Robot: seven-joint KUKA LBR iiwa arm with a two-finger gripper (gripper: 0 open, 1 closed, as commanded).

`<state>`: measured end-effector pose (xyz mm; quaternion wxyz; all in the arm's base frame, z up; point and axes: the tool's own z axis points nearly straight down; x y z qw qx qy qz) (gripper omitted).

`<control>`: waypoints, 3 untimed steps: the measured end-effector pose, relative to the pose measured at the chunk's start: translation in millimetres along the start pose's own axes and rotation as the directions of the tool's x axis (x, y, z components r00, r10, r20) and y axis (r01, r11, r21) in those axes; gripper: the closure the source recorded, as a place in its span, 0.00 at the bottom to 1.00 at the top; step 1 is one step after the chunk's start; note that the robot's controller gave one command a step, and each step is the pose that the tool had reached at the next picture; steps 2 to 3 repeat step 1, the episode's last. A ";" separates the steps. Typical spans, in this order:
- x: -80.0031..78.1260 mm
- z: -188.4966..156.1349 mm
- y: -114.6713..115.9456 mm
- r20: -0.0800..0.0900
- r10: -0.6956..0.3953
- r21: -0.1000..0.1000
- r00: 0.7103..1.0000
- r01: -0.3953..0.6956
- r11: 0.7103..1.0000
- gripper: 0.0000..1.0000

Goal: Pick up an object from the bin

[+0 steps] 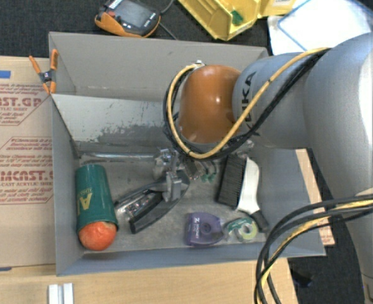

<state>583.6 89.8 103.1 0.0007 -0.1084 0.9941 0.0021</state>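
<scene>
My gripper (171, 173) hangs low in the middle of the bin, below the arm's orange cover. Its tip is just above the right end of a black, stapler-like tool (143, 208) that lies slanted on the bin floor. Whether it touches the tool is unclear. To the left lies a green can with an orange cap (92, 202), pointing toward the front wall. A black brush with a white handle (237, 182) lies just right of the gripper.
A purple tape-measure-like case (202, 228) and a small greenish tape roll (244, 230) lie by the front wall at the right. The arm and its cables cover the bin's right side. The back left floor is bare metal.
</scene>
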 end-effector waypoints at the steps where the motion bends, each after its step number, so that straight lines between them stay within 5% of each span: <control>1: 13.9 -79.1 3.8 -0.008 -0.006 0.001 1.000 0.006 1.000 1.00; 3: 13.9 -79.1 3.8 -0.008 -0.006 0.001 1.000 0.006 1.000 1.00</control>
